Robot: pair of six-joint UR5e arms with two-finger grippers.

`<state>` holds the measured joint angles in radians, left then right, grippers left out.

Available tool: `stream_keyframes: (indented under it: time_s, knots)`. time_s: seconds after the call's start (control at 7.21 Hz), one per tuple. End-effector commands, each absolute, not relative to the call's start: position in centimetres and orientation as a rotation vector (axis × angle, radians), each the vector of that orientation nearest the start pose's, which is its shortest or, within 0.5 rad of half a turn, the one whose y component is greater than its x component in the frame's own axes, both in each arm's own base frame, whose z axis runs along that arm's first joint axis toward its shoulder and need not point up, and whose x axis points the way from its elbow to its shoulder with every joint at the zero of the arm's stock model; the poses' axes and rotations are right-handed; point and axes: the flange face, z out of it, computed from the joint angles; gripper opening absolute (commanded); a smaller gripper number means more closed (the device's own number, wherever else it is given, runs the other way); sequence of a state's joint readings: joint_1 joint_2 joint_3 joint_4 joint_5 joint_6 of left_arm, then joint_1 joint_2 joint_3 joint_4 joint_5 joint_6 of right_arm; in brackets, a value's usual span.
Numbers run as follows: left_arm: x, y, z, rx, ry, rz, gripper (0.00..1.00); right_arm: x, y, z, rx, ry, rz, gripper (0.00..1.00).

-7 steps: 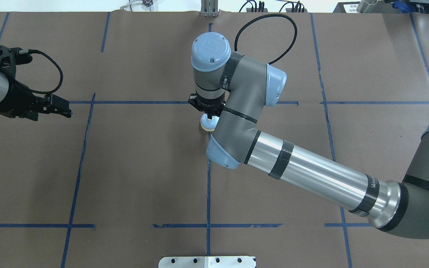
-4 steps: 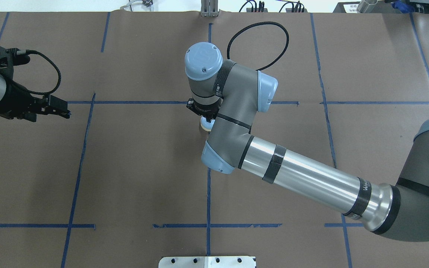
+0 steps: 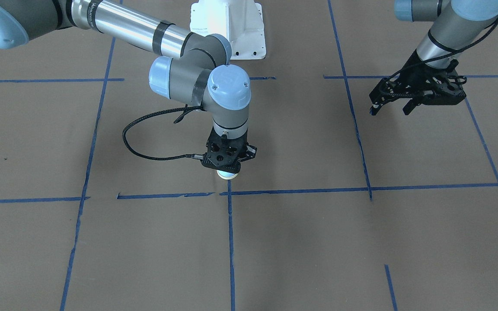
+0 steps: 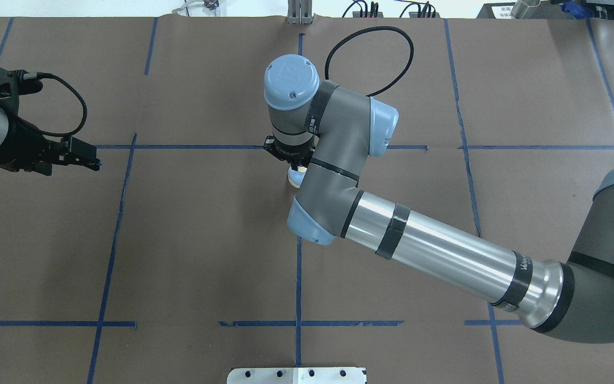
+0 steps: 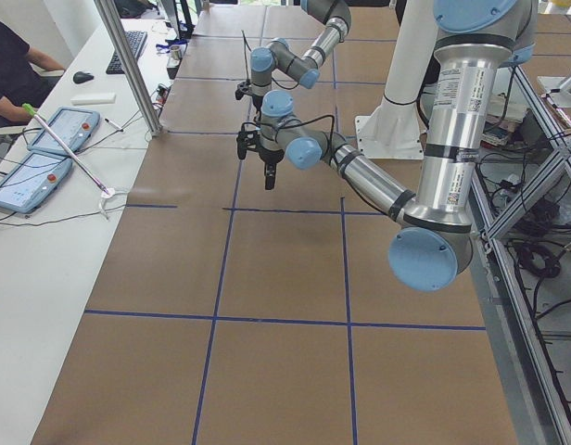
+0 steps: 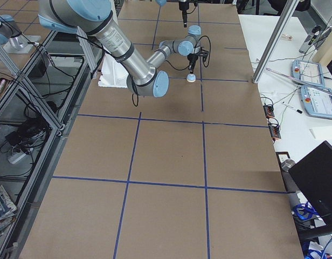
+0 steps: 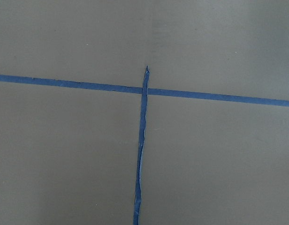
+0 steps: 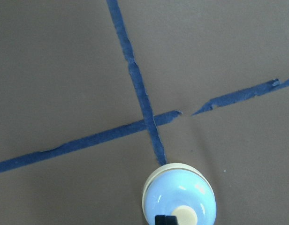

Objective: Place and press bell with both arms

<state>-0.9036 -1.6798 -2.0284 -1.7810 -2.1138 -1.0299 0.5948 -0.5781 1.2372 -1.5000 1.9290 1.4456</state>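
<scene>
The bell [image 8: 177, 194] is sitting just beside the tape cross [image 8: 149, 123]. The right claw [image 8: 164, 220], tips pressed together, is hovering at its cream button [image 8: 186, 214]. Overhead, the right arm [image 4: 333, 154] is covering most of it. The left claw [image 3: 391, 110], spread, is hanging well away from the cross.

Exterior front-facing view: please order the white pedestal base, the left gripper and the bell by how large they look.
1. and 2. The white pedestal base, cut off by the top edge, and the left gripper look about alike, so I do not rank them.
3. The bell, clearly smallest and only partly visible.
</scene>
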Motion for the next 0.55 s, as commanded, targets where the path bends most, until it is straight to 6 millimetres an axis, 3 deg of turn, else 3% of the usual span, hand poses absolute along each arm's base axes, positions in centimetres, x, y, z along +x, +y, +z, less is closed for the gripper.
stream_keyframes:
  time_s: [0.0,0.14,0.42]
  knots:
    - [25.0,-45.0,36.6,0.114,0.907,-0.126,1.0,-54.8,-53.7,13.6,-0.086,-0.874,0.326,0.0]
    - [25.0,-45.0,36.6,0.113,0.906,-0.126,1.0,-52.6,-53.0,15.2,-0.076,-0.888,0.323,0.0]
    - [24.8,-44.7,37.5,0.107,0.896,-0.118,1.0,-43.0,-52.7,20.8,-0.055,-0.924,0.287,0.0]
